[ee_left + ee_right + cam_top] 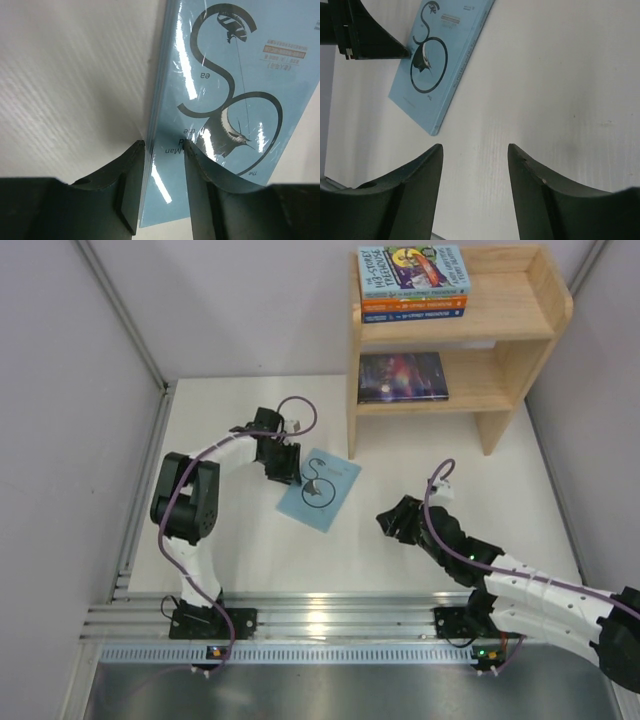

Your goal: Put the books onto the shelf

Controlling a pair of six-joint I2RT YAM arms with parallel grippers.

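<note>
Pale blue book (318,490) with the line drawing: flat on the white surface (240,560), cover up, lying askew. It sits in front of the shelf's left end, apart from it.

Your left tool (283,462) is down at the book's left long edge. In the left wrist view the jaws stand narrowly apart and the edge of the pale blue book (225,100) runs into the gap. One finger (127,185) is on the surface side, the other over the cover. The right wrist view also shows the pale blue book (440,60) lying flat.

Your right tool (392,523) is well to the right of the book and clear of it. In its own view the right tool (475,150) has its jaws at middling width, with only bare surface between them.

Shelf (540,315), far right corner:
- Top level: a flat stack of three, with the light blue book with purple picture (413,268) on top, the orange book (413,303) under it and the dark blue book (413,315) lowest.
- Lower level: the dark purple galaxy book (402,377), flat, at the left end.
</note>
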